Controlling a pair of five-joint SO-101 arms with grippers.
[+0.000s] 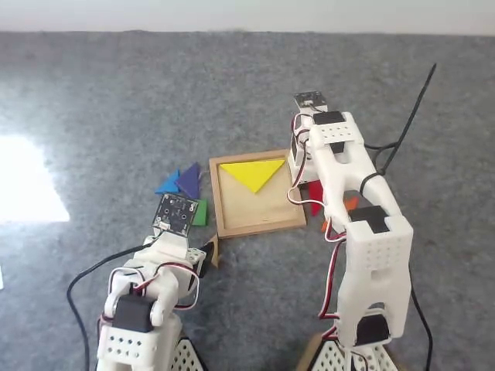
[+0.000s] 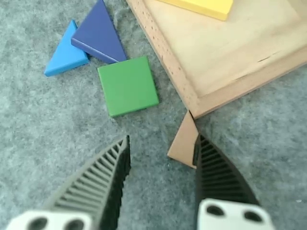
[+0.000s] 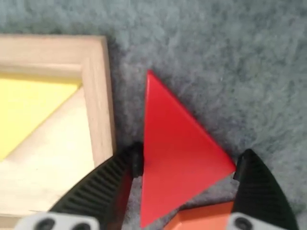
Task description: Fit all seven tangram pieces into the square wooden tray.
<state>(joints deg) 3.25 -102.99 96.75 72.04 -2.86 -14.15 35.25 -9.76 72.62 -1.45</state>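
Tray (image 1: pixel 256 229): sq. wooden, lying mid-table (image 1: pixel 100 93) in front of both arms. The yellow triangle (image 1: pixel 251 174) is sitting inside, long edge along the far rim, apex pointing toward the arms. The floor on the near side is showing as bare wood.

L tool (image 2: pixel 162 147): released, jaws gaping, hovering low just off the tray's near corner. The tan piece (image 2: pixel 184 141) is lying beside one finger, its tip touching that corner.

R tool (image 3: pixel 188 162): grasping the red triangle (image 3: pixel 177 143), w/ one fingertip touching its straight edge and the other its corner.

High vs. R wrist view: from above, the R arm is covering most of the red triangle and the orange piece (image 1: pixel 350 203). The wrist view is showing the red outline whole, w/ the orange piece butting against it.

High vs. L wrist view: from above, the L arm is partly hiding the green square (image 2: pixel 128 86). The wrist view is showing all four of its edges.

L-side group: the dark blue triangle (image 2: pixel 100 36) is lying corner-to-edge w/ the green square, and the light blue triangle (image 2: pixel 66 52) is touching its side.

Edges & room: a narrow strip of table is separating the red triangle from the tray's outer rim, and likewise the green square. A wider stretch is lying btw. the green square and the L tool.
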